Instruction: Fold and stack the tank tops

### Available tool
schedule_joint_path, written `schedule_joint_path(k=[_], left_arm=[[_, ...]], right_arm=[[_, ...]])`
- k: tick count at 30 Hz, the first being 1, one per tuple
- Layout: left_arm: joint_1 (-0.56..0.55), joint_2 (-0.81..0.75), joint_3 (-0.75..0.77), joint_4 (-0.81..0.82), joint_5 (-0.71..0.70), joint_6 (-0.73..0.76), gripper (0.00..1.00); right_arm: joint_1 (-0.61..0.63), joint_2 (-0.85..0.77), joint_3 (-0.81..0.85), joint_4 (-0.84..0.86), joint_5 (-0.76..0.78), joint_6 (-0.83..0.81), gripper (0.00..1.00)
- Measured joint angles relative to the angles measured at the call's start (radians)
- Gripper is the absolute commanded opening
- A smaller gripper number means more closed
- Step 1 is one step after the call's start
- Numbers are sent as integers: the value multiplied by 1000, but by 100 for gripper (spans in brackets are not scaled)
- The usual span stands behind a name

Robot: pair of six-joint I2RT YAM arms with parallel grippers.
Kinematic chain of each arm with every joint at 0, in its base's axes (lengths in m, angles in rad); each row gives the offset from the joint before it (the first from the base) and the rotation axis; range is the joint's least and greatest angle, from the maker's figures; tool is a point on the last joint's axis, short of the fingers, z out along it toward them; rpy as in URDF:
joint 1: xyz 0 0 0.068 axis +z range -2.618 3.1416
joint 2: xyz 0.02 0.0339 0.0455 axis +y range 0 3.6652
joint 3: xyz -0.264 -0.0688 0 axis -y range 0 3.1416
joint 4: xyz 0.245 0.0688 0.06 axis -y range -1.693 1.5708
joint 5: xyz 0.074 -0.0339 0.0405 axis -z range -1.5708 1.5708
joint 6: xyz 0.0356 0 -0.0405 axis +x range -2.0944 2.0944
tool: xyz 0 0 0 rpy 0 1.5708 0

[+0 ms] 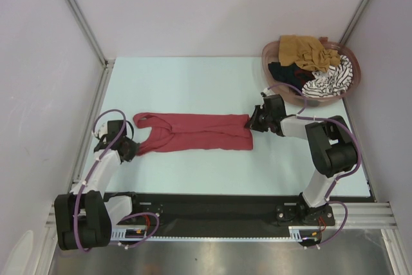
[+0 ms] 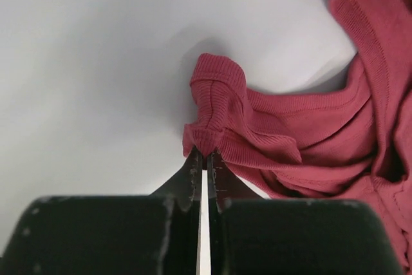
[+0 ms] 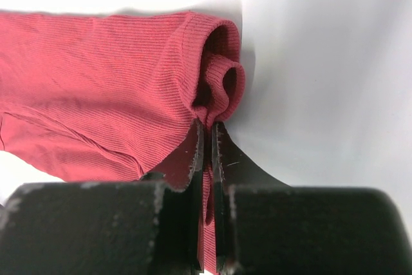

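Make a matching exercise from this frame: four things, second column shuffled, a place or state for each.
Column A
1. dark red tank top
2. mustard tank top
3. striped tank top
4. left gripper

Column B
a. far side of the basket, on top of the pile
b. shut on one end of the dark red tank top
c. laid out on the table between the two arms
d. near-right side of the basket

Pairs: 1-c, 2-a, 3-d, 4-b

Brightly, evenly lit from above, soft shadow beside the dark red ribbed tank top (image 2: 290, 127), pale table (image 2: 77, 62) washed almost white.
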Motion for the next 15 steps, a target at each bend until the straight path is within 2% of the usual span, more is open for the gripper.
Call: schedule_joint_path(k=[2, 7, 12, 14, 15], left_arm=[[0, 1, 26, -21, -25, 1, 5], [0, 26, 119, -55, -91, 1, 5], [0, 54, 144, -55, -109, 1, 7], [0, 76, 153, -62, -114, 1, 16], [0, 87, 158, -65, -117, 3, 37]], right_arm=[[0, 0, 0, -1, -3, 0, 0], [0, 0, 0, -4, -11, 0, 0], [0, 2, 0, -4, -18, 6, 0], [0, 2, 0, -4, -19, 7, 0], [0, 3, 0, -4, -19, 7, 0]])
